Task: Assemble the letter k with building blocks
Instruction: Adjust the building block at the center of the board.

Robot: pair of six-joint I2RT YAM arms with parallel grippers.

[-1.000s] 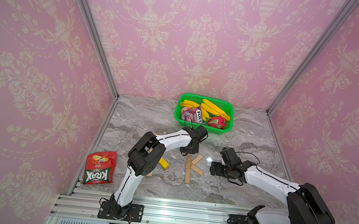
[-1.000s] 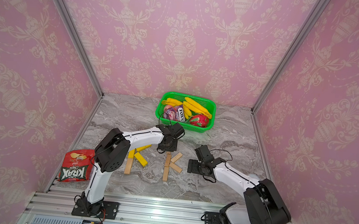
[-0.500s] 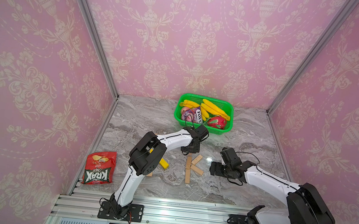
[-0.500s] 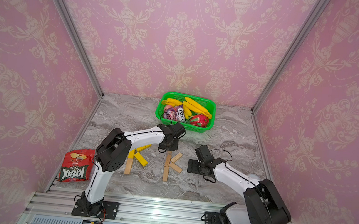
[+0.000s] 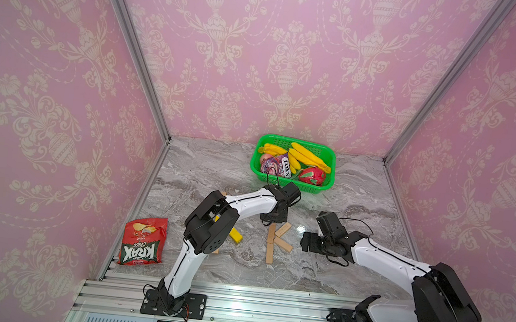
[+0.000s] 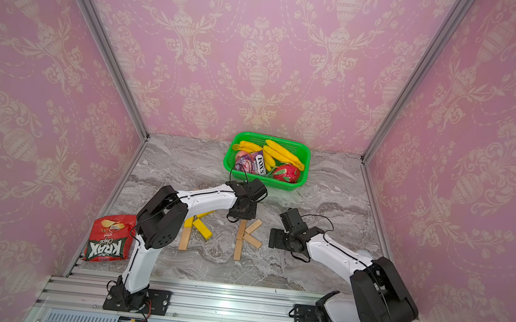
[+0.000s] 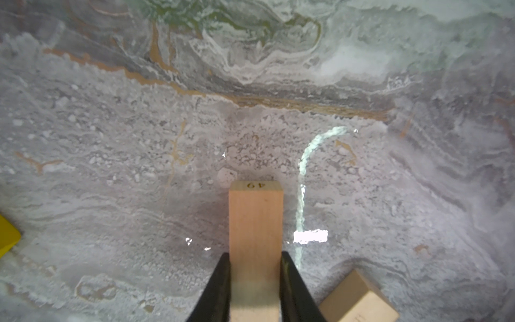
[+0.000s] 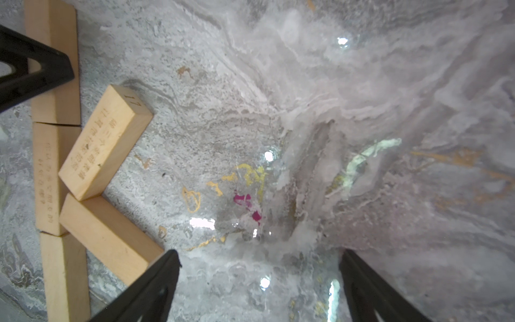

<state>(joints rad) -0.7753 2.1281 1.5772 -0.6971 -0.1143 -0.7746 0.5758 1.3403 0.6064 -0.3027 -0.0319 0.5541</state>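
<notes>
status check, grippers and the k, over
Left gripper shut on top stem bar. Right gripper open, empty, close by lower arm bar. Wood k laid out: three-bar stem, two arms. Nothing seen blocking it.

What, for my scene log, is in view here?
wooden blocks: five, tan, laid as a K mid-table
spare blocks: count unclear, yellow and tan, partly behind left arm
basket: one, green, back of table
bananas: several, yellow, in basket
sweets bag: one, purple and white, in basket
fruit: one, red, in basket
chips bag: one, red, near left arm's base
table: one, grey marble
left gripper: black, shut on the K's far stem block
right gripper: black, open, empty, beside the K
</notes>
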